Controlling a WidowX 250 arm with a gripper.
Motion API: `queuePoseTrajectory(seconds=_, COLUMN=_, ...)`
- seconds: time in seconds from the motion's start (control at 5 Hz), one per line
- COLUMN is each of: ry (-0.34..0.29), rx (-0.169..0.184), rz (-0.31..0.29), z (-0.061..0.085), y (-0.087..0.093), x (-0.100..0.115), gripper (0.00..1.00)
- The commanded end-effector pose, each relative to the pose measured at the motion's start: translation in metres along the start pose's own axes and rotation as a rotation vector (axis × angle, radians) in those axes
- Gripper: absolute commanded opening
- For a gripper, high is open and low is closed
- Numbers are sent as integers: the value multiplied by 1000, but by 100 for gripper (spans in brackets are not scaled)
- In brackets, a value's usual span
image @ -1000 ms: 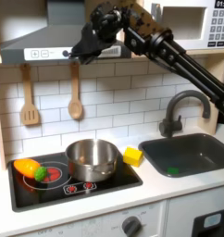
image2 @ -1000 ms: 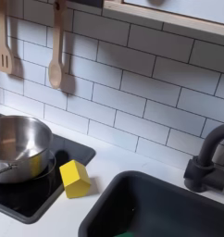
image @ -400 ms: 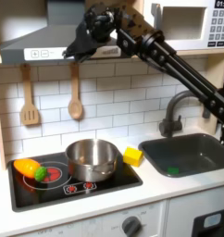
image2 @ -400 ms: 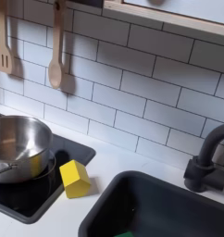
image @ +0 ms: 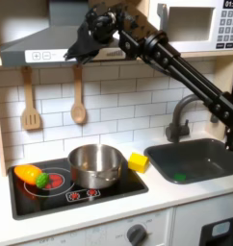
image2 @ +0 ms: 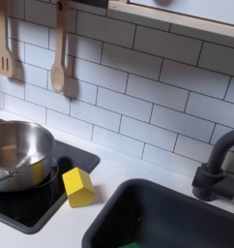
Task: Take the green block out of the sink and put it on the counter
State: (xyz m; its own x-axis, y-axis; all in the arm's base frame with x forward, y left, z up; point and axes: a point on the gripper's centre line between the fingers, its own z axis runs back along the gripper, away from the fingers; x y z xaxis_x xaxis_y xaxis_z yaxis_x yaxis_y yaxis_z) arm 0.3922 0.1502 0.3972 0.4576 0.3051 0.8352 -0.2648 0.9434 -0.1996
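Observation:
The green block (image: 179,176) lies on the floor of the dark grey sink (image: 213,151) near its front left corner in the first exterior view. A sliver of green shows at the bottom edge of the sink (image2: 177,215) in the second exterior view. My gripper (image: 79,53) hangs high in front of the range hood, far above and to the left of the sink, nearly closed with nothing between its fingers. The off-white counter (image: 152,193) frames the stovetop and basin.
A yellow block (image: 138,161) (image2: 78,187) sits on the counter between the steel pot (image: 95,165) (image2: 16,155) and the sink. An orange-and-green toy vegetable (image: 32,175) lies on the stovetop. The dark faucet (image: 191,110) (image2: 218,165) stands behind the basin. Wooden utensils (image: 78,101) hang on the tiles.
The gripper has swung a little to the left along the hood in the first exterior view. The blocks and pot have not moved.

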Motion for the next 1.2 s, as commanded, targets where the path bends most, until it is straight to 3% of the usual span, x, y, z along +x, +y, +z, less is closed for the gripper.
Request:
queuePoseTrajectory(seconds=0.0, ry=6, rx=-11, rz=-5, z=1, y=-3, x=-3, gripper=0)
queuePoseTrajectory(seconds=0.4, ry=42, rx=-6, rz=-7, z=2, y=1, x=-12, gripper=0)
queuePoseTrajectory(seconds=0.6, ry=91, rx=-14, rz=-13, z=5, y=0, x=-24, gripper=0)
queuePoseTrajectory(seconds=1.0, ry=344, rx=-74, rz=-86, z=22, y=-21, x=-72, gripper=0)
